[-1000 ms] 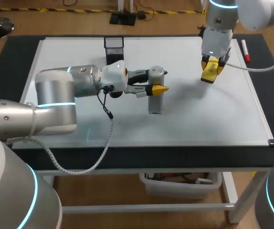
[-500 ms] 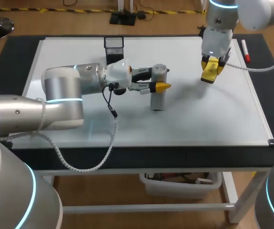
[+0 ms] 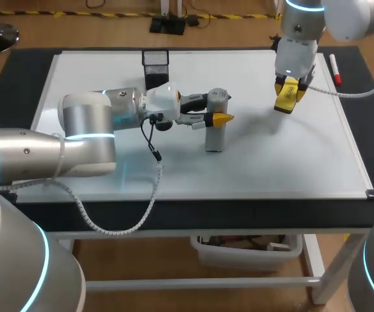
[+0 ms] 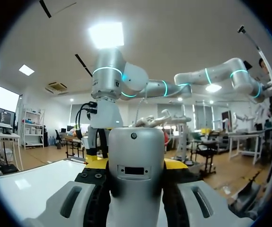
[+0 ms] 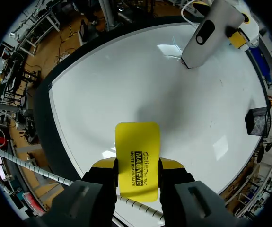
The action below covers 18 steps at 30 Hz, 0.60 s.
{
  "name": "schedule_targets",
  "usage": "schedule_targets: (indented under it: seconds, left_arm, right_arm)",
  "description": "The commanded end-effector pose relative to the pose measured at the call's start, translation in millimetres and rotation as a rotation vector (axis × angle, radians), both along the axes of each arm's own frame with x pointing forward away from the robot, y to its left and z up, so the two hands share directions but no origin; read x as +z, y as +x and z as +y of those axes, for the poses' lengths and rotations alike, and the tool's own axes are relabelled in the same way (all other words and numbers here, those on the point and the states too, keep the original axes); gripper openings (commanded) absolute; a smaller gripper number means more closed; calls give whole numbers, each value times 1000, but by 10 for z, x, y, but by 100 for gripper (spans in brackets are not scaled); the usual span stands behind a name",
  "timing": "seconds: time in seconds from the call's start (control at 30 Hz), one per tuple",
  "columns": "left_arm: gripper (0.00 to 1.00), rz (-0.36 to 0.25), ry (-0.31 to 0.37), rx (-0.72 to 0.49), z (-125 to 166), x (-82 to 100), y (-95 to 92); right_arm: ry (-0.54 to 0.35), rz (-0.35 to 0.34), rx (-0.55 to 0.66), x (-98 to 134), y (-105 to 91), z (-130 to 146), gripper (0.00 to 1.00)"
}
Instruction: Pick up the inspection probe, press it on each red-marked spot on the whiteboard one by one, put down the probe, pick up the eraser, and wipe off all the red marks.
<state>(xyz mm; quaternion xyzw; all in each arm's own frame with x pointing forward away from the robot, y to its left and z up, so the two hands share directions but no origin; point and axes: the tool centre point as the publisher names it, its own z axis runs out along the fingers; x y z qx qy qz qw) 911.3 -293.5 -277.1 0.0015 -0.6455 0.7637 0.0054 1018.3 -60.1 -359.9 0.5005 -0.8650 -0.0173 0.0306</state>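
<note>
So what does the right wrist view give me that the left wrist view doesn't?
Only right wrist: the eraser plainly, shut in the right gripper, plus the holder and most of the whiteboard. Only left wrist: the right arm rising beyond the probe. Both: the probe in the left gripper, and some whiteboard.

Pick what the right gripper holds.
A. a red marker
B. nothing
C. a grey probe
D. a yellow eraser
D: in the right wrist view the yellow eraser sits clamped between the fingers of the right gripper, while the grey probe is in the left gripper.
</note>
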Motion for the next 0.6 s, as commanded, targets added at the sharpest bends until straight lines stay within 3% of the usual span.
schedule_targets:
  seconds: [0.03,0.33,0.47,0.6]
  left_arm:
    - [0,2,-2,2,-12,-48,6]
    - [0,8,-1,-3,-31,-57,2]
    - [0,60,23,16,-14,88,-25]
    - [0,45,13,18,51,286,-84]
  right_arm:
    - [-3,-1,2,7,3,-7,0]
    - [-3,-1,2,7,3,-7,0]
    - [-3,-1,2,7,3,-7,0]
    - [-3,-1,2,7,3,-7,0]
